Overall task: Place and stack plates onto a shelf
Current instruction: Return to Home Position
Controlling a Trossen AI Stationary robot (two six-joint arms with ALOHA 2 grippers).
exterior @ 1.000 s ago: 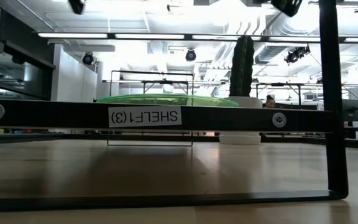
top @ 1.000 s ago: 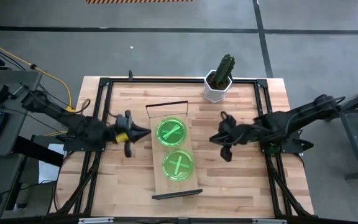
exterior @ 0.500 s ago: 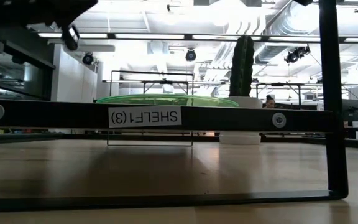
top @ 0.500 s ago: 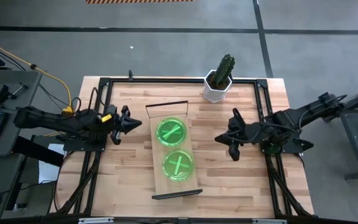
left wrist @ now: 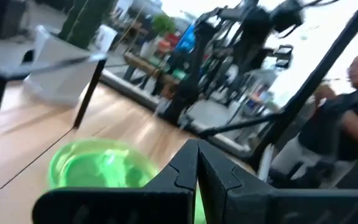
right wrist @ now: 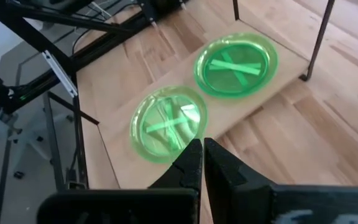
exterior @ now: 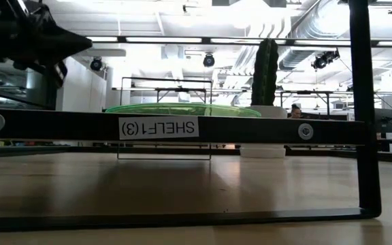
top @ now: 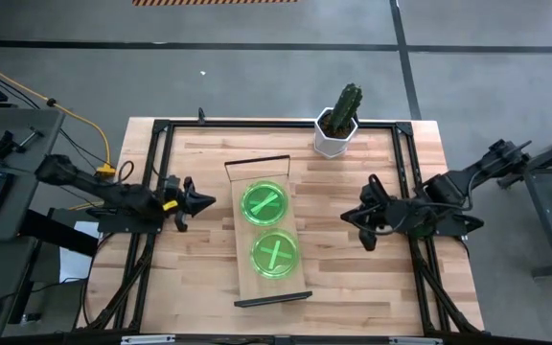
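The green plates (top: 264, 203) lie in two piles side by side on the shelf (top: 253, 285) at the middle of the table (top: 185, 287) — one pile nearer the cactus pot (top: 334, 137) — with the left gripper (top: 207, 200) and right gripper (top: 349, 217) hovering on either side, both clenched on nothing.

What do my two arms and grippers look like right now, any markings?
Both are dark, slender, jointed. The left arm has a yellow patch just behind the left gripper; the right arm and right gripper are plain black. Each gripper's fingers taper to wedges.
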